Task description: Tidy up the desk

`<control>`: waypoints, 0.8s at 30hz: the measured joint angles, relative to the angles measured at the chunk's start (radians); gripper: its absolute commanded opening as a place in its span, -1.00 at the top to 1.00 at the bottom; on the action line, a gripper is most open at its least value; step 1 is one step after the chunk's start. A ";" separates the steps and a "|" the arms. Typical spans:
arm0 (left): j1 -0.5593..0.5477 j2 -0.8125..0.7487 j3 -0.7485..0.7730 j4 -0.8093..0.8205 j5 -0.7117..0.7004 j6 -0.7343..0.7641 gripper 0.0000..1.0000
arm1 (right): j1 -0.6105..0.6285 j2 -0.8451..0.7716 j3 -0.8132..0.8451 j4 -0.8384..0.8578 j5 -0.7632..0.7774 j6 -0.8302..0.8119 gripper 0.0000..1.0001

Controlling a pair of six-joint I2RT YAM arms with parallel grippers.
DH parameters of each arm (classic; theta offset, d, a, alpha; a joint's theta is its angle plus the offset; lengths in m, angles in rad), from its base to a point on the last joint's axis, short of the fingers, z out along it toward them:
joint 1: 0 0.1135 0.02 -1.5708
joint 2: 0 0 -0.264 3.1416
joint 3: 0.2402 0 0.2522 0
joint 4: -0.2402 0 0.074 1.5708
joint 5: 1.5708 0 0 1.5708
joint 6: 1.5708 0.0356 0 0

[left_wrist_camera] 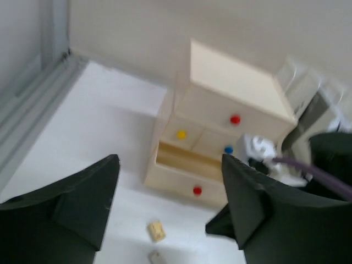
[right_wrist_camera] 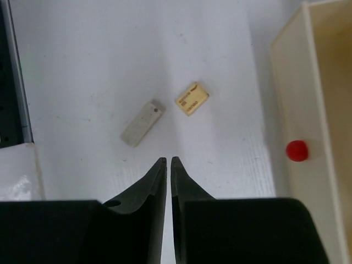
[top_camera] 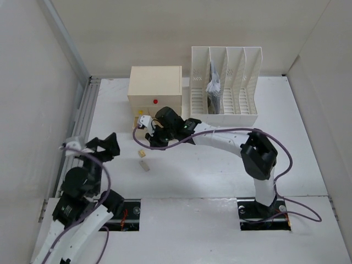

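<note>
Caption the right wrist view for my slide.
Right gripper near a grey rectangular block and tan square piece on white desk.

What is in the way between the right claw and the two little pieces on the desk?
Nothing visible. Only bare white desk lies between the nearly shut, empty right gripper and the grey stick and tan block lying apart in front of it.
</note>
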 measured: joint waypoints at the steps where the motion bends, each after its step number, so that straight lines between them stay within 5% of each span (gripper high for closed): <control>1: 0.000 -0.049 0.000 0.016 -0.028 -0.002 -0.59 | 0.006 0.011 0.000 0.000 0.002 0.026 0.75; 13: 0.008 -0.152 0.000 0.079 -0.120 0.010 -0.61 | 0.149 0.292 0.219 0.002 0.206 0.323 0.47; 24: 0.008 -0.152 0.000 0.079 -0.123 0.010 -0.58 | 0.148 0.338 0.277 -0.042 0.414 0.409 0.27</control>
